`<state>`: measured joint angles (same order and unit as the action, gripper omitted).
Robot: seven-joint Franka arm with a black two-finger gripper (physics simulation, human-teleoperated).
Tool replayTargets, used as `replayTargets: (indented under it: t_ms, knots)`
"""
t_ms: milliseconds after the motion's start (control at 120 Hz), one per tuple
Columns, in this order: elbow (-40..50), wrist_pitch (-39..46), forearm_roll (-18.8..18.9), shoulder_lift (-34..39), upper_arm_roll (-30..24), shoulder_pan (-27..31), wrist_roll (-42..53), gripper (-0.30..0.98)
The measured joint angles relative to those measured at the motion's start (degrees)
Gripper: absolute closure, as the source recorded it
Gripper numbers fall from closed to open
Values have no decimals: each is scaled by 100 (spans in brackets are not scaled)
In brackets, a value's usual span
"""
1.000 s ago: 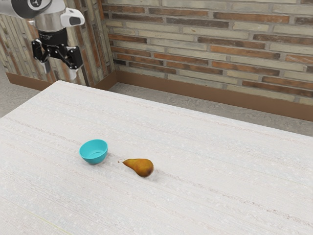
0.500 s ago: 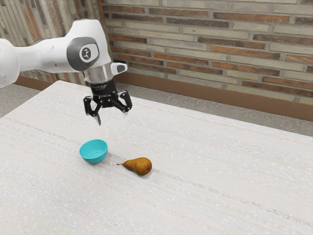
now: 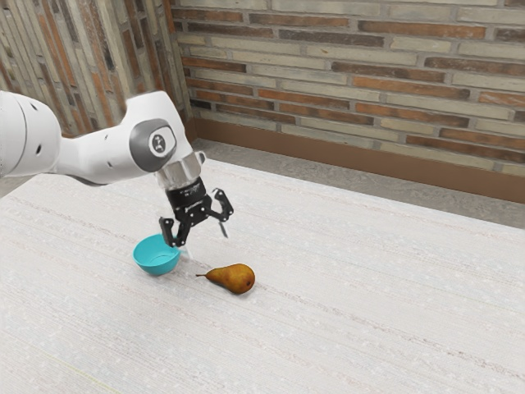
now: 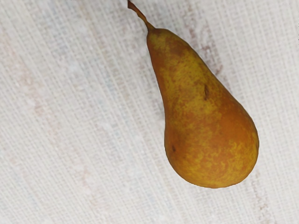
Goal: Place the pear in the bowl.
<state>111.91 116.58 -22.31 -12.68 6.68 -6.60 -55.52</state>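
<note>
Brick-faced walls (image 3: 353,82) are seen across the upper frame of the exterior view, laid in thin courses of cream, grey and rust, with a corner at upper left. Their foot is edged by a brown baseboard (image 3: 344,156); below it, a strip of grey floor (image 3: 312,173). Middle and lower frame taken up by a whitish table (image 3: 344,328), its surface streaked and finely textured. White Franka arm (image 3: 107,152) noted entering from the exterior view's left, its hand angled downward at left of centre. Black two-finger gripper (image 3: 207,245) held above the table, fingers spread well apart, nothing gripped between them. Its nearer side is seen overlapping the rim of a turquoise bowl (image 3: 150,261), which is set upright on the table, left of centre in the frame. Brown-gold pear (image 3: 234,277) found lying on its side on the tabletop, near the bowl and outside it, just below the frame's centre; narrow end turned toward the bowl. In the wrist view, a curved stem (image 4: 139,15) and a small dark blemish (image 4: 206,92) are shown on the fruit.
</note>
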Motion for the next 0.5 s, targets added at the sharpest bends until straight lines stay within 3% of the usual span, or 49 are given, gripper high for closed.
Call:
replayTargets:
  t_ms: [500]
  knots:
    - [-379, 439, -246, -804, -10, -10, -1919, 0]
